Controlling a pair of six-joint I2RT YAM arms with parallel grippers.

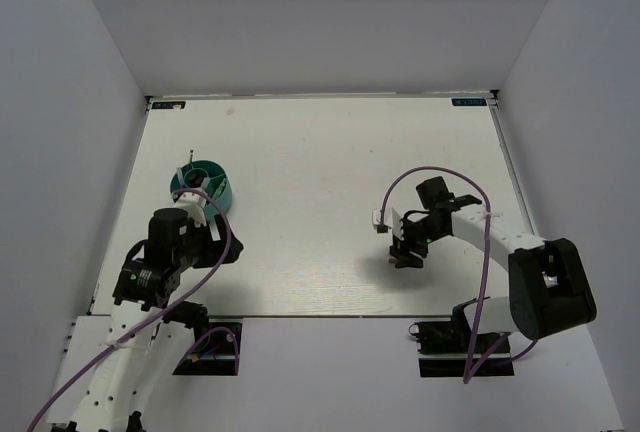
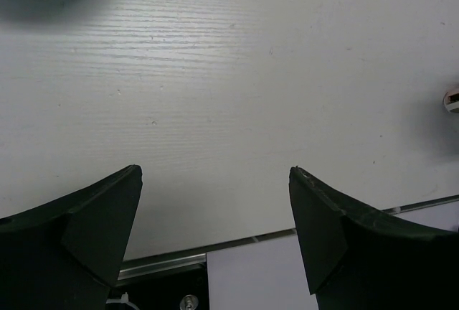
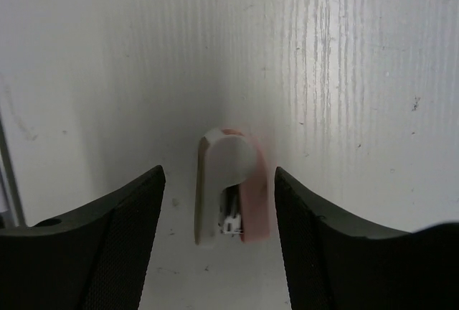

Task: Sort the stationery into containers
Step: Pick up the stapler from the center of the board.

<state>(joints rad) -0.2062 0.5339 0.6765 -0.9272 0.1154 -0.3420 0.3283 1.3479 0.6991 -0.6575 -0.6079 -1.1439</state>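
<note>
Right end effector (image 3: 219,172): open astride pink-and-white block (image 3: 228,181) | left end effector (image 2: 215,171): open

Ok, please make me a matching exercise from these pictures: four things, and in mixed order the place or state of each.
1 teal holder
2 pink-and-white block
3 left gripper
4 right gripper

A open, only bare table between its fingers
B standing on the table's left half
C open, a finger on each side of a small item
D lying on the table's right half

Pairs: 1-B, 2-D, 3-A, 4-C.
</note>
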